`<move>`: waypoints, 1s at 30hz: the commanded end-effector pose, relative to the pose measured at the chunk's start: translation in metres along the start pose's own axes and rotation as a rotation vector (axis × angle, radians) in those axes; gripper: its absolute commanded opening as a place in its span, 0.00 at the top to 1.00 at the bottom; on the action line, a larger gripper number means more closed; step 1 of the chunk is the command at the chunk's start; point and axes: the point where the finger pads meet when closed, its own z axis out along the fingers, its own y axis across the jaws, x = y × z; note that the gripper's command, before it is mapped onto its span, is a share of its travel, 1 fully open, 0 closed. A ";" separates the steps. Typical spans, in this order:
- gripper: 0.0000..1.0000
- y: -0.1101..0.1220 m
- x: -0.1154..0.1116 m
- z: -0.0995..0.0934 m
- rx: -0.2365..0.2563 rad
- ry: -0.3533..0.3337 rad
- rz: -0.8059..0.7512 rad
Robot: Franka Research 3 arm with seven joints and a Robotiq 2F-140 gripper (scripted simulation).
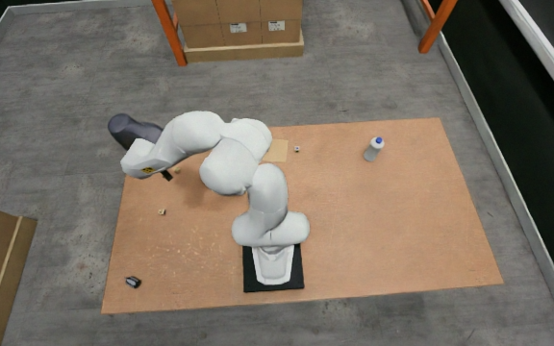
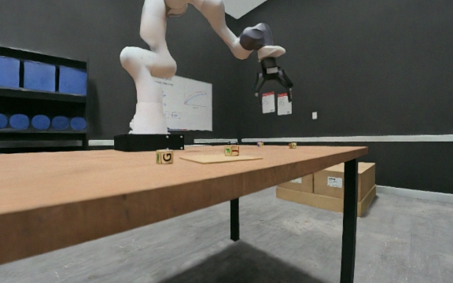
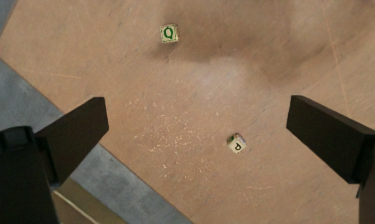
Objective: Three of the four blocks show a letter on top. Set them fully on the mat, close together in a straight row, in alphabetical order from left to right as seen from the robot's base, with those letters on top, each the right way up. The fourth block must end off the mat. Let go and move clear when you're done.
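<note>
My gripper point(image 2: 274, 97) point(image 3: 197, 112) is open and empty, high above the table's far left part. A block point(image 1: 177, 170) point(image 2: 292, 145) point(image 3: 169, 33) with a green Q on top lies nearer the table corner. Another block point(image 1: 162, 211) point(image 2: 259, 145) point(image 3: 237, 145) shows a dark letter like a P, turned, and lies closer to the base's side. A block point(image 2: 232, 151) stands on the tan mat point(image 1: 279, 150) point(image 2: 211, 159); the arm hides it in the top view. A block point(image 1: 297, 149) point(image 2: 164, 156) with G on one side stands off the mat, to its right; its top is too small to read.
A white bottle point(image 1: 372, 150) with a blue cap stands at the back right of the table. A small dark object point(image 1: 133, 282) lies at the near left corner. The arm passes over the mat's left part in the top view.
</note>
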 end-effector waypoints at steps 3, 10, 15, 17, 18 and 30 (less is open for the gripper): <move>0.00 0.004 -0.012 0.007 -0.014 0.013 0.158; 0.00 0.009 -0.028 0.016 -0.025 0.012 0.226; 0.00 0.013 -0.037 0.022 -0.031 0.011 0.267; 0.00 0.015 -0.043 0.026 -0.036 0.011 0.295; 0.00 0.016 -0.045 0.027 -0.038 0.011 0.305; 0.00 0.029 -0.071 0.045 -0.060 0.013 0.429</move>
